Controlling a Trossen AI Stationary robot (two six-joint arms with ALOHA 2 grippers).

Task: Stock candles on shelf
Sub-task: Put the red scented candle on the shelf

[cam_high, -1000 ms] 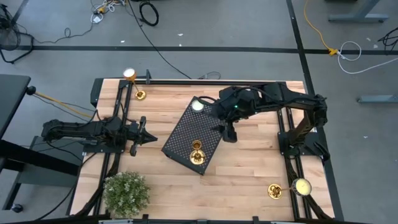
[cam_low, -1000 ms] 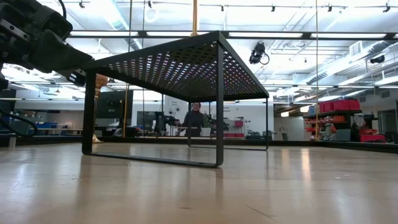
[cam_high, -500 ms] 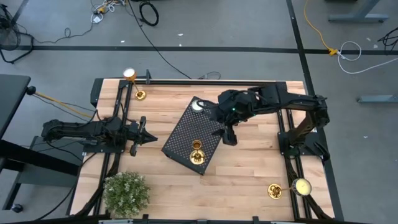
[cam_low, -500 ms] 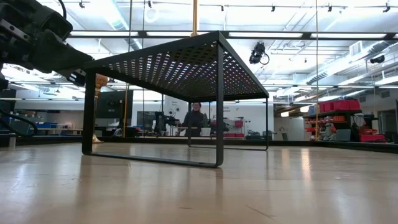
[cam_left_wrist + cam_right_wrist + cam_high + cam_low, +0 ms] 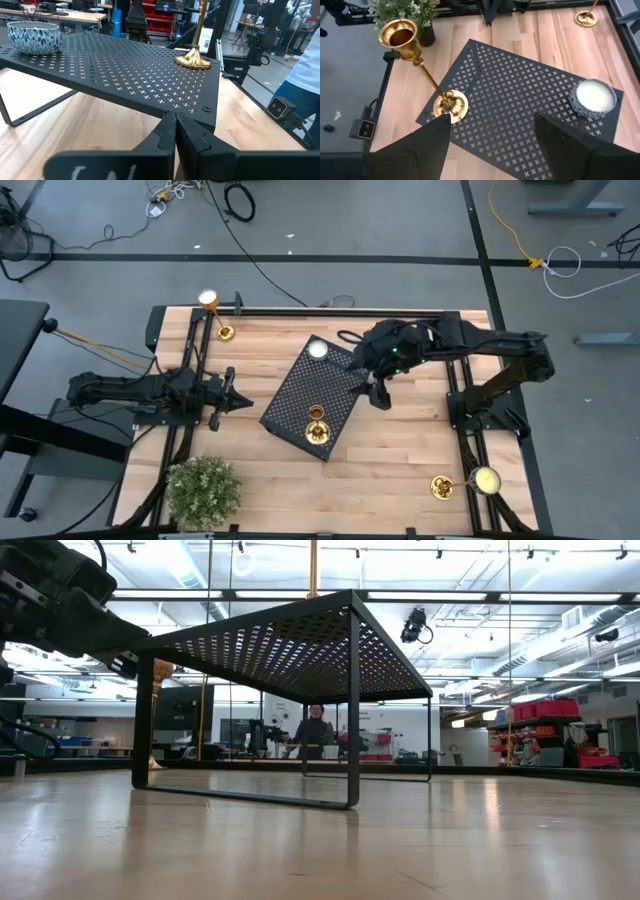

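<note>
The black perforated shelf [image 5: 305,400] stands slantwise at mid-table on its legs. One gold candle [image 5: 451,105] stands upright on the shelf's near end by its round base. A second candle [image 5: 226,333] stands on the table at the far left corner. A third candle [image 5: 441,486] stands near the front right corner. My right gripper [image 5: 378,396] hovers open above the table just right of the shelf, tipped downward, with nothing between its fingers [image 5: 427,147]. My left gripper [image 5: 240,402] is shut left of the shelf, pointing level at its edge [image 5: 190,117].
A patterned bowl [image 5: 592,98] with a white filling sits on the shelf's far end. A bushy green plant [image 5: 203,491] stands at the near left corner. A person [image 5: 315,730] is far behind the table, and another [image 5: 305,75] shows beside it.
My right gripper, still open, has drawn back a little from the shelf toward the table's right edge and sunk slightly. The candles and the shelf have stayed where they were.
</note>
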